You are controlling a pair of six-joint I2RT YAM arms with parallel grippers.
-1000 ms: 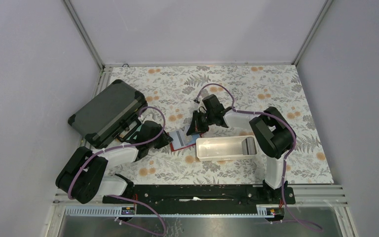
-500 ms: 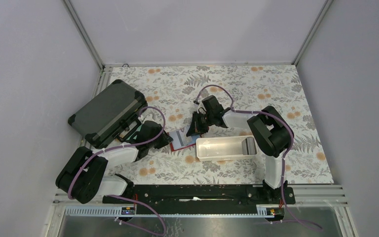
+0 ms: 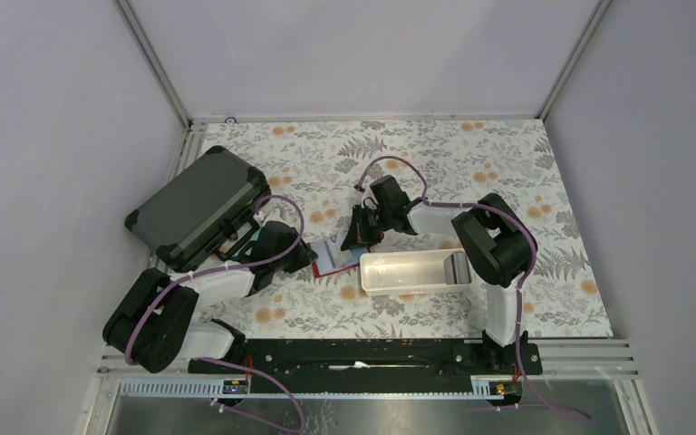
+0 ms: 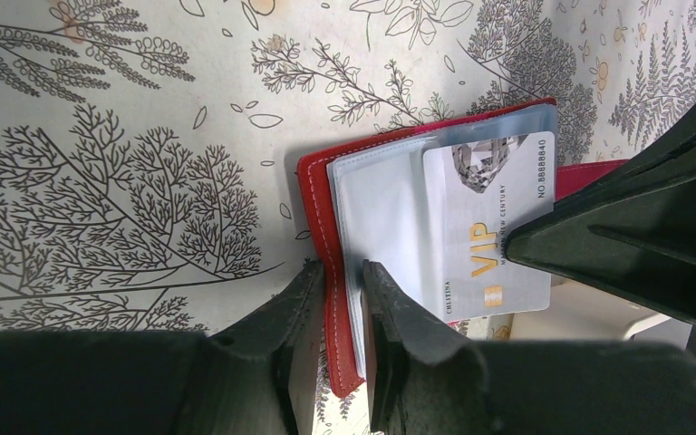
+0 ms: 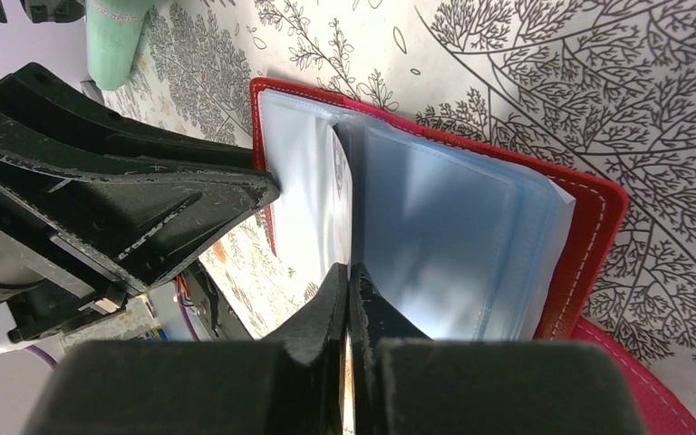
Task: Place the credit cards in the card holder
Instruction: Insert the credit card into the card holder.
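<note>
top external: the left gripper (image 3: 311, 257) and the right gripper (image 3: 360, 239) meet over the red card holder (image 3: 333, 264), which lies open on the floral tablecloth (image 3: 471, 163) between them. the holder is just beside the left end of the white tray (image 3: 390, 290). a dark grey hard case (image 3: 198, 207) sits well to the left, behind the left arm.

left wrist: the two left fingers (image 4: 299, 317) straddle the near edge of the holder's red cover, one on each side and touching it, so this gripper is clamped on the card holder. the cover lies flat, with clear sleeves (image 4: 381, 217) fanned over it. a white credit card (image 4: 489, 227), printed "vip" in gold with a diamond picture, lies across the sleeves. part of it looks covered by a sleeve, but how far in it sits cannot be told. the tip of the right gripper meets the card's outer edge. a corner of the white tray shows below that gripper.

right wrist: the right fingers (image 5: 331, 308) are pressed together, with only a thin pale sliver between them in line with the card's edge. this gripper is pinched on the credit card. the card runs edge-on from the fingertips in among the sleeves. the left gripper's tip touches the holder's far red edge.
</note>
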